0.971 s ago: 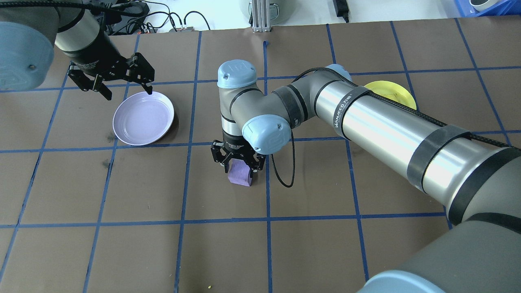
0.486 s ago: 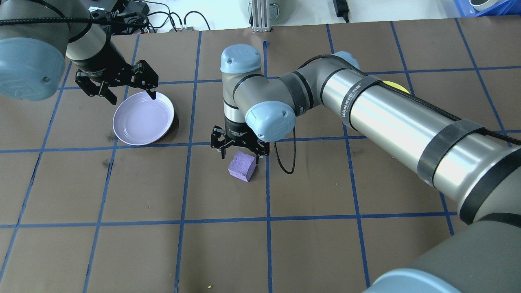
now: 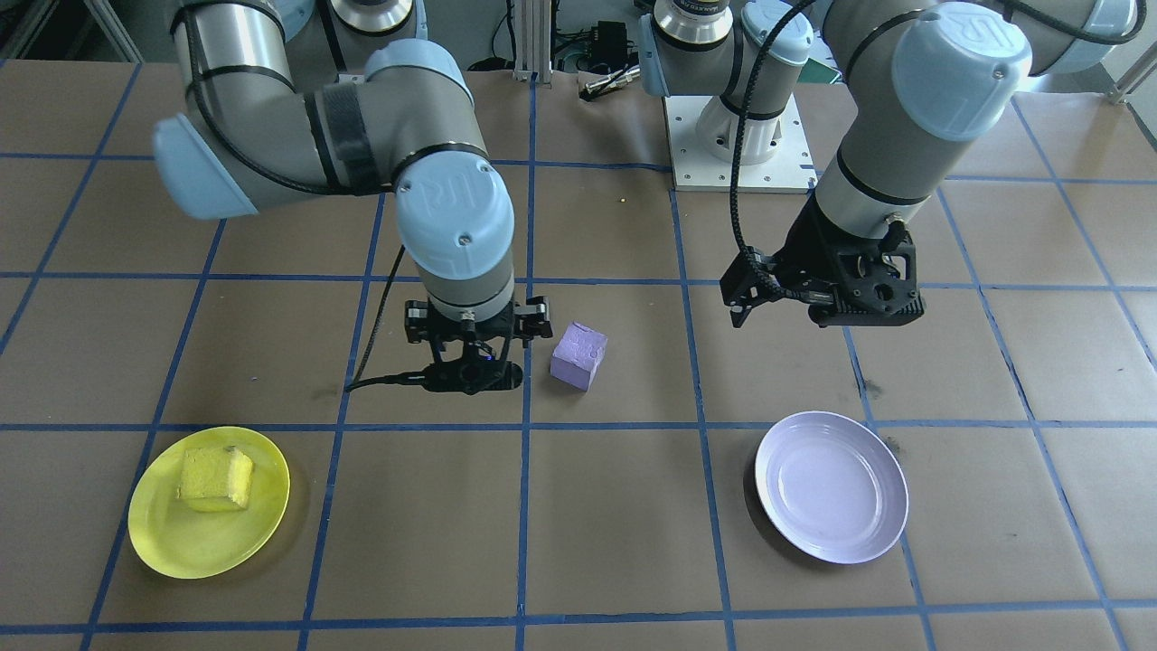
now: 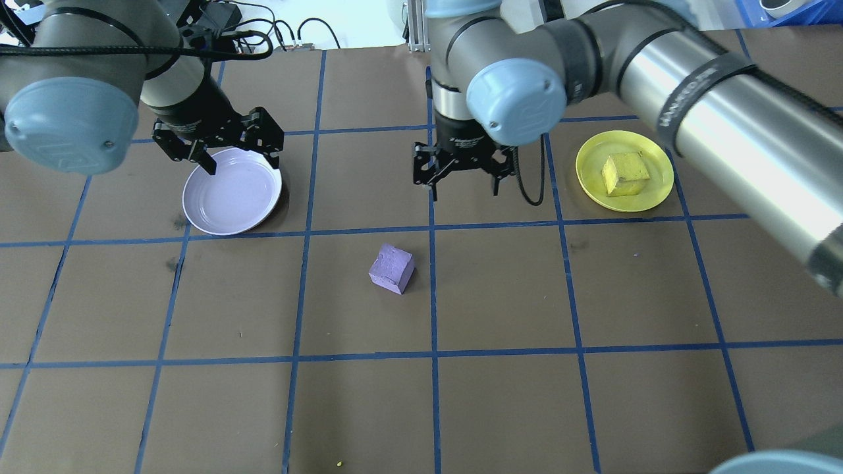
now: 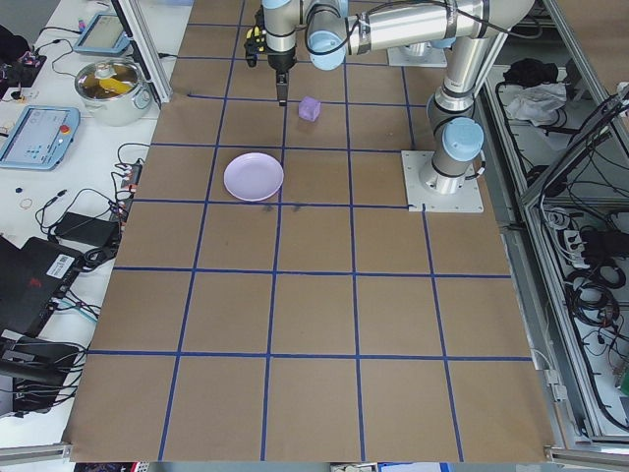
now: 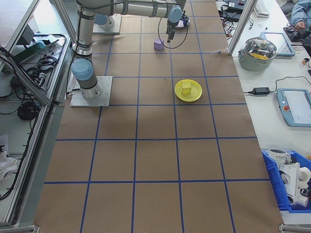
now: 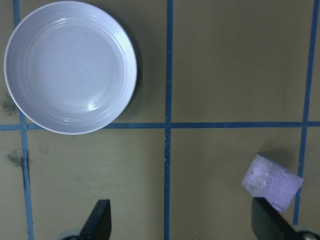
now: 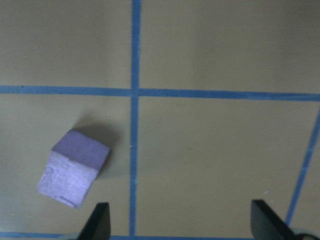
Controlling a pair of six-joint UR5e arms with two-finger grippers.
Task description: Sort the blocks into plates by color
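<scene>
The purple block [image 4: 391, 268] lies alone on the brown table near the middle, with nothing touching it. My right gripper [image 4: 464, 192] hangs open and empty above the table, beyond the block; in its wrist view the purple block [image 8: 72, 167] sits at the lower left, outside the fingers [image 8: 97, 222]. Further right, the yellow block [image 4: 625, 174] rests in the yellow plate [image 4: 596, 164]. The lavender plate [image 4: 230, 197] is empty. My left gripper [image 4: 242, 163] hovers open over bare table beside that plate. In the left wrist view the lavender plate [image 7: 70, 67] is at the upper left.
Blue tape lines cross the table in a grid. Cables and an aluminium post [image 4: 418, 26] line the far edge. In the front view my right arm's elbow [image 3: 271, 136] spans the upper left and a mounting base [image 3: 741, 136] stands at the top middle.
My right gripper has let go of the purple block, risen and drawn back toward the far side, uncovering the yellow plate. The left gripper has shifted right, over bare table beside the lavender plate.
</scene>
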